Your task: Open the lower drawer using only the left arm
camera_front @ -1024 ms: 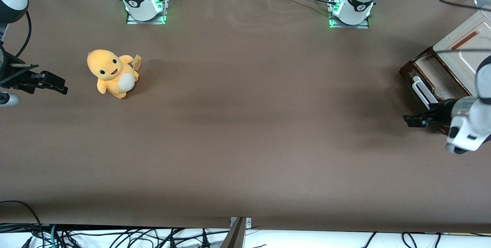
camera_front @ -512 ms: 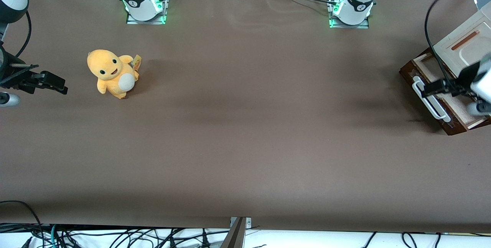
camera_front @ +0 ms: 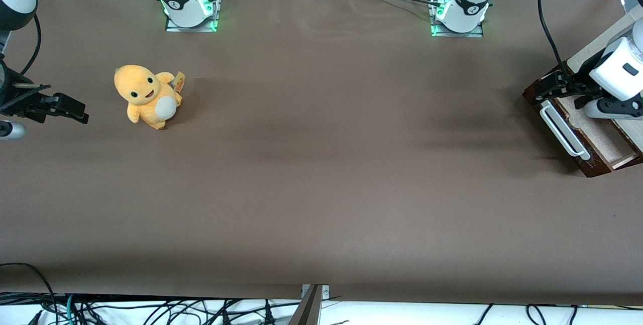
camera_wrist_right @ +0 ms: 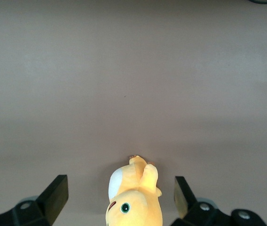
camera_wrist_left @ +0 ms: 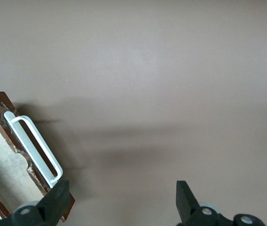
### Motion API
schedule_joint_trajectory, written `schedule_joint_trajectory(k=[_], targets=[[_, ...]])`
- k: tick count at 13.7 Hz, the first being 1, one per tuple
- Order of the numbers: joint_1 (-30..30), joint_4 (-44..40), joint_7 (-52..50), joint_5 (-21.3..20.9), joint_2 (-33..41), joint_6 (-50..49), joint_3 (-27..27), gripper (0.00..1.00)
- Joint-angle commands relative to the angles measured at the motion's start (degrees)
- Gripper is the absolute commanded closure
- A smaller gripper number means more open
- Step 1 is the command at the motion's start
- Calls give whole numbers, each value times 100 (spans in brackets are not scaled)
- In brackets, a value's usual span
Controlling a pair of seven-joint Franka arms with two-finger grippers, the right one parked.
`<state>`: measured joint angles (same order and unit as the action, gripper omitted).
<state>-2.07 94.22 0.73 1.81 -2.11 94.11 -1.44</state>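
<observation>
Hovering with fingers spread above the far end of the lower drawer, the gripper had already lifted and moved sideways, clear of its white handle.

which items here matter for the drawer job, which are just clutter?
For the job:
- lower drawer, already pulled out, with its white bar handle
- left arm; its gripper hangs open above the drawer's end farther from the front camera, holding nothing

Just lying about:
- yellow plush toy, toward the parked arm's end of the table
</observation>
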Motion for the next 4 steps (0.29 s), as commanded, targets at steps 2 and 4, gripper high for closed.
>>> schedule_joint_trajectory(k=[2,4], targets=[[-21,228,156,57,88,-15,-67,0],[-21,228,147,57,88,-33,-67,0]])
